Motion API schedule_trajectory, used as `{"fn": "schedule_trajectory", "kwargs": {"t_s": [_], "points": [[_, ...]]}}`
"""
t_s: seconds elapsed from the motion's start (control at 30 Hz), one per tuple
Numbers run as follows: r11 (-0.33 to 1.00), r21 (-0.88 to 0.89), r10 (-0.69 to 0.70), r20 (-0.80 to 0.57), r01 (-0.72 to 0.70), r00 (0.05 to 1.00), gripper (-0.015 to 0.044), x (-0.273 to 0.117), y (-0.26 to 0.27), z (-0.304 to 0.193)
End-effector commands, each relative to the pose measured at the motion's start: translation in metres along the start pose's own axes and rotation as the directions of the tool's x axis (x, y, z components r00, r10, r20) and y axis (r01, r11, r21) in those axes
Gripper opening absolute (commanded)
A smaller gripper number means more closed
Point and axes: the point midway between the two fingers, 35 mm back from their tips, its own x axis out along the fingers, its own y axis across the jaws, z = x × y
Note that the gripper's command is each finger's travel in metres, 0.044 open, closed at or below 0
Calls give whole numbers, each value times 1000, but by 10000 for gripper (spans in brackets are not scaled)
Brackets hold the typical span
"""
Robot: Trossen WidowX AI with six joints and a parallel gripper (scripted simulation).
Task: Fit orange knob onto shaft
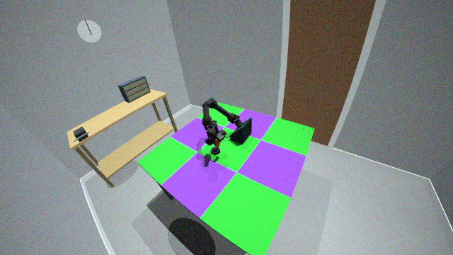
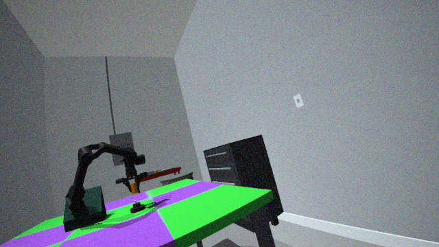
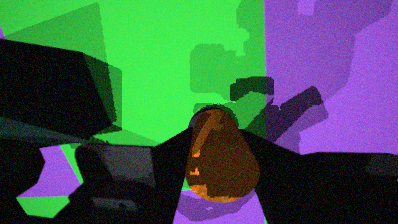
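Knob (image 1: 217, 143) (image 2: 134, 188) (image 3: 223, 162) clamped in end effector (image 1: 220, 136) (image 2: 134, 185) (image 3: 215, 132), held above pedestal (image 1: 215, 151) (image 2: 137, 207); gap visible between knob and shaft (image 2: 135, 202).

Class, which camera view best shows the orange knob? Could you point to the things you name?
The wrist view: the orange knob (image 1: 217, 143) (image 2: 134, 187) (image 3: 223, 162) appears largest there, between the fingers. The exterior view shows it small, above the pedestal (image 1: 215, 151) (image 2: 137, 208); the top view shows only a small orange patch.

1 orange knob (image 1: 217, 143) (image 2: 134, 187) (image 3: 222, 165): tapered, raised | 1 silver shaft (image 2: 135, 202): upright, bare, exterior-view 6 o'clock | 1 dark round pedestal (image 1: 215, 151) (image 2: 137, 208): on green
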Motion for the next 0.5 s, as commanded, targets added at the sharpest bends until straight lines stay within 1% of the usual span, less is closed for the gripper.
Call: {"fn": "schedule_trajectory", "kwargs": {"t_s": [0.0,0.33,0.47], "points": [[1000,-3,-5,-4,5,1000,0,2,-1,-13],[1000,-15,-5,-19,4,1000,0,11,-2,-44],[1000,-15,-5,-21,4,1000,0,12,-2,-45]]}}
